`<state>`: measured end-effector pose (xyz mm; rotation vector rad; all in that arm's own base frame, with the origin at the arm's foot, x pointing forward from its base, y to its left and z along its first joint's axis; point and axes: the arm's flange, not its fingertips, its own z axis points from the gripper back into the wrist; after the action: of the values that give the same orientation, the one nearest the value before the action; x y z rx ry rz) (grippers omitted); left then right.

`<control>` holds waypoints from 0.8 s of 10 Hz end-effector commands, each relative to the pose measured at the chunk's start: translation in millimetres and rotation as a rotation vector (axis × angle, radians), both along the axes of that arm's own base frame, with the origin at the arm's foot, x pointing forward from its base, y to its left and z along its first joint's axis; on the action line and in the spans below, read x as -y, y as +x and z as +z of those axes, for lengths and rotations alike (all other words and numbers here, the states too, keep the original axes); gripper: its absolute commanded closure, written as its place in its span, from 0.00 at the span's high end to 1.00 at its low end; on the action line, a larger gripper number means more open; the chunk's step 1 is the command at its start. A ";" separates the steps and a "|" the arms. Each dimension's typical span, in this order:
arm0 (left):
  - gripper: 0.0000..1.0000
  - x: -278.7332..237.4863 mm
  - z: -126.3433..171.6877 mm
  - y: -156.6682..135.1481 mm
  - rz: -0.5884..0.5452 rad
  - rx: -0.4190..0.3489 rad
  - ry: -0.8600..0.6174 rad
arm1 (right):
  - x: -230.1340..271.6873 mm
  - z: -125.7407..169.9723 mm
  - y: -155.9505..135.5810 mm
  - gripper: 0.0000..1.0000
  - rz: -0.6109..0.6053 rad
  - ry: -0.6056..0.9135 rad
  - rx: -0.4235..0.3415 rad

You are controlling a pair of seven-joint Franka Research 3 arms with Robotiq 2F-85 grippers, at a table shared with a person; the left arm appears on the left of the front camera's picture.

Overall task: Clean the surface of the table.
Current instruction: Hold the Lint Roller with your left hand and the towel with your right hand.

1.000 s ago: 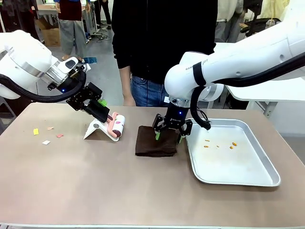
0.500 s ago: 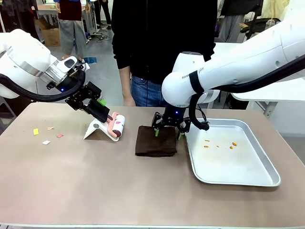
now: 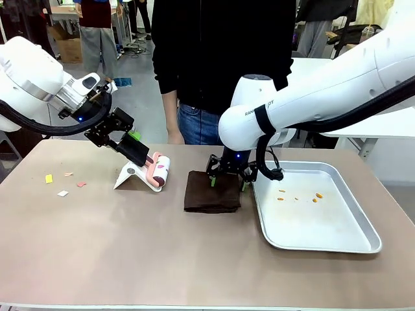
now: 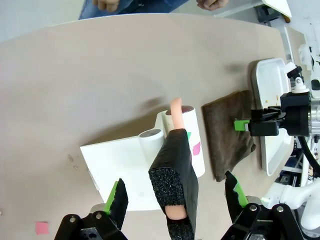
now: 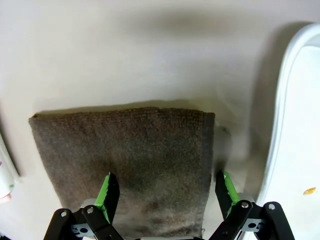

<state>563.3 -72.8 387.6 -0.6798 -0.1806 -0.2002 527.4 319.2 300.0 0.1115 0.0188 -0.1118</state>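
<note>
Where the right hand (image 3: 228, 184) hovers, the brown cloth (image 3: 130, 240) lies beneath.

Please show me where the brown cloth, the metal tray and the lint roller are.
brown cloth (image 3: 212, 192): front view, its centre.
metal tray (image 3: 321, 225): front view, bare floor.
lint roller (image 3: 161, 170): front view, white roll.

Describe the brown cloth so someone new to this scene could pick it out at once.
On the taupe table, find the silver tray on the right. Just left of it, under the open right gripper, lies the cloth: flat, dark brown and square, unlike the white-and-pink roller on its stand farther left.
</note>
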 end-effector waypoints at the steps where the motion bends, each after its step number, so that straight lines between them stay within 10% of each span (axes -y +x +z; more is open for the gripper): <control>1: 1.00 -2.8 2.5 -5.0 0.019 -0.008 -0.010 | -2.3 -0.4 -3.9 1.00 -0.030 -0.046 0.024; 6: 1.00 -4.6 1.0 -4.0 0.013 -0.015 -0.024 | -0.9 -2.5 -4.3 1.00 -0.041 -0.010 0.016; 7: 0.42 -5.7 1.2 -4.6 0.010 -0.025 -0.025 | 0.2 -2.8 -4.1 0.44 -0.049 0.006 0.023; 8: 0.42 -4.8 0.7 -5.1 0.007 -0.034 -0.021 | 0.7 -2.7 -3.9 0.44 -0.055 0.016 0.033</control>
<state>562.1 -69.7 386.4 -0.6906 -0.1690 -0.1947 527.8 318.6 299.6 0.1178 0.0136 -0.1240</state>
